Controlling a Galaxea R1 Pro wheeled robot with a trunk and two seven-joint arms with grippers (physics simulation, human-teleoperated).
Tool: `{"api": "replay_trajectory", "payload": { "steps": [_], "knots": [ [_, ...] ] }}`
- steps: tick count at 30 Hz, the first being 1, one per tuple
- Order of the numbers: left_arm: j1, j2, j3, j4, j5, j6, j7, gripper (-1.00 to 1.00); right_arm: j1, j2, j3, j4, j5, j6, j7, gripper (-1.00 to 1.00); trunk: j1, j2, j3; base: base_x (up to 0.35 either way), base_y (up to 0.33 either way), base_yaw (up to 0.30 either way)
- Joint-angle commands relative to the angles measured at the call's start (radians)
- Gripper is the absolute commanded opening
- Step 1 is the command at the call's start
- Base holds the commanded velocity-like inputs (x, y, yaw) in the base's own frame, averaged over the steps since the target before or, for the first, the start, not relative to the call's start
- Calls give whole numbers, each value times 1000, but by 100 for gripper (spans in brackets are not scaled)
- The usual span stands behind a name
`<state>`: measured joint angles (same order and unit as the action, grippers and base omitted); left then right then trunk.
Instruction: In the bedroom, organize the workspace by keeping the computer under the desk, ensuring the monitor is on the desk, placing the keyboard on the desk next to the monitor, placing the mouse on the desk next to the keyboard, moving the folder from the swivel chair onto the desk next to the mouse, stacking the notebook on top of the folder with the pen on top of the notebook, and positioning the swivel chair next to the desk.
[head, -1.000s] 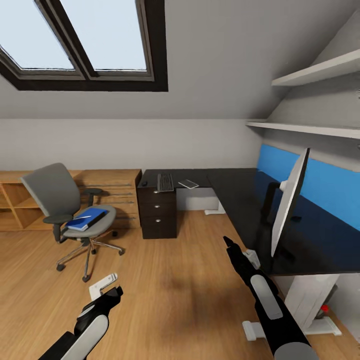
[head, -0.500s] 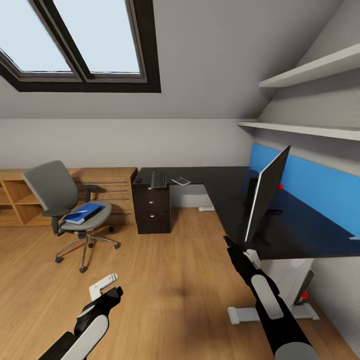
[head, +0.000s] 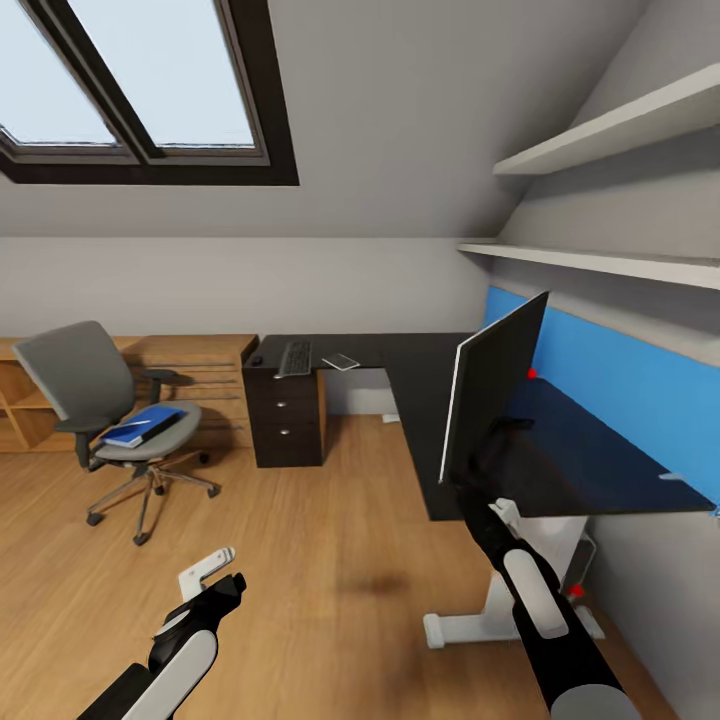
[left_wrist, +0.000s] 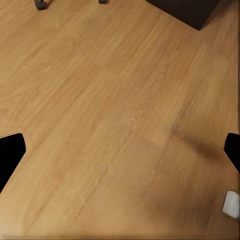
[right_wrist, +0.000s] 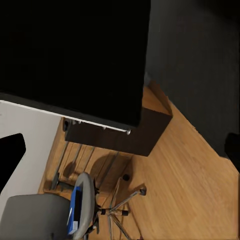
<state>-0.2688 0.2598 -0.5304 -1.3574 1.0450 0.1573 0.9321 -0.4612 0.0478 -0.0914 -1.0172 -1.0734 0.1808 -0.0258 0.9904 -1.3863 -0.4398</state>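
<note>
Ahead, monitor on desk masking right gripper, jaws unreadable; left gripper jaws released.

The floor is showing warm wood planks with a soft sheen. The tabletop is looking glossy black, reflecting the smooth blue rear panel. The swivel chair is wearing matt grey cloth over a shiny chrome base. The drawer chest is looking like dark brown wood.
</note>
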Motion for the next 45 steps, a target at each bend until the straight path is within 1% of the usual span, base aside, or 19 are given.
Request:
{"api": "replay_trajectory", "payload": {
  "steps": [1,8,14,20,25,30,37,45],
  "knots": [
    [-1,1,-2,-2,2,5,7,100,0,1,-3,-1,-8,1,-3,100,0,-1,-1,97,-326,0],
    [-1,1,-2,-2,1,5,7,100,-1,0,-4,-1,-8,-44,-3,100,0,-1,-1,176,-289,0],
    [-1,1,-2,-2,1,5,7,100,-1,0,-4,-1,-8,-56,-3,100,0,-1,-1,229,-239,0],
    [-1,1,-2,-2,2,5,7,100,0,0,-4,-1,-8,-59,-3,100,0,-1,-1,293,-67,0],
    [-1,1,-2,-2,2,5,6,100,0,0,-3,0,-8,-59,-3,100,0,-1,-1,318,60,0],
    [-1,1,-2,-1,5,5,6,100,0,0,-2,0,-8,-60,-4,100,0,-1,-1,251,192,0],
    [-1,1,-2,12,6,5,5,100,-1,0,-2,2,-7,-60,-5,100,0,-1,-1,48,294,0],
    [-1,1,-2,13,5,5,6,100,-1,0,-1,2,-7,-60,-5,100,0,-1,-1,3,67,0]
  ]
}}
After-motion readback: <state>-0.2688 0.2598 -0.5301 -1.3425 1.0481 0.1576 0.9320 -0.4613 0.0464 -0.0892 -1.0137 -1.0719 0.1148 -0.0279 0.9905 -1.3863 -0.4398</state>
